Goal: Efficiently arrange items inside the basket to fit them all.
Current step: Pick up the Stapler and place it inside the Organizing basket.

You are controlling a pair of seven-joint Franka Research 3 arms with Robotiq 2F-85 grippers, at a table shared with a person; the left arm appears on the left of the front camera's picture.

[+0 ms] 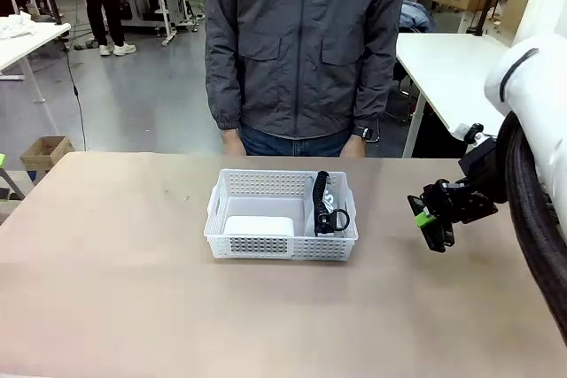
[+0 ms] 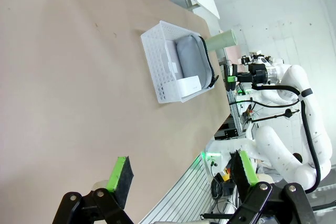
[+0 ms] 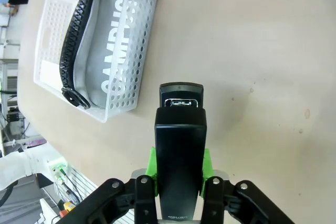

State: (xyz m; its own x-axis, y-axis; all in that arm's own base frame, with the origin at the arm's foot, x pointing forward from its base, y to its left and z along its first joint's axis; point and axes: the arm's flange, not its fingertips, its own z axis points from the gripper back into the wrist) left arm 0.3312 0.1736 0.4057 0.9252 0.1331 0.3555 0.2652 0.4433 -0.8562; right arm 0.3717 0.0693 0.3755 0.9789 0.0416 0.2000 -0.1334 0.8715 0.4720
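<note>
Two items already sit in the basket (image 1: 283, 248), which lies mid-counter (image 1: 115, 263) in front of the person. With twelve o'clock toward the person, the white boxy device (image 1: 259, 226) lies flat in the nine o'clock half. The grey pouch (image 3: 105, 40) stands on edge along the three o'clock wall, zip and black strap uppermost.

The right end effector (image 1: 431, 219) hovers above the counter at the basket's three o'clock, well apart from it. Its green pads are clamped narrowly on the sides of the black stapler (image 3: 180, 145), whose nose points ahead of the fingers. The left end effector (image 2: 181, 171) is spread wide with nothing between its pads, far back from the basket at about nine o'clock.

Placing the stapler looks like the step in hand. The likeliest free room is the strip of bare floor at ten to eleven o'clock, behind the device. The stapler would go in best with its long axis parallel to a wall, lowered nose first and released low, so it neither tips the pouch nor bridges the device.

The basket is thin, rigid plastic with perforated walls and will slide if nudged. The stapler is hard, smooth and oblong, with a metal mouth. The pouch is soft fabric and should yield a little. The device is a smooth, rounded slab.
</note>
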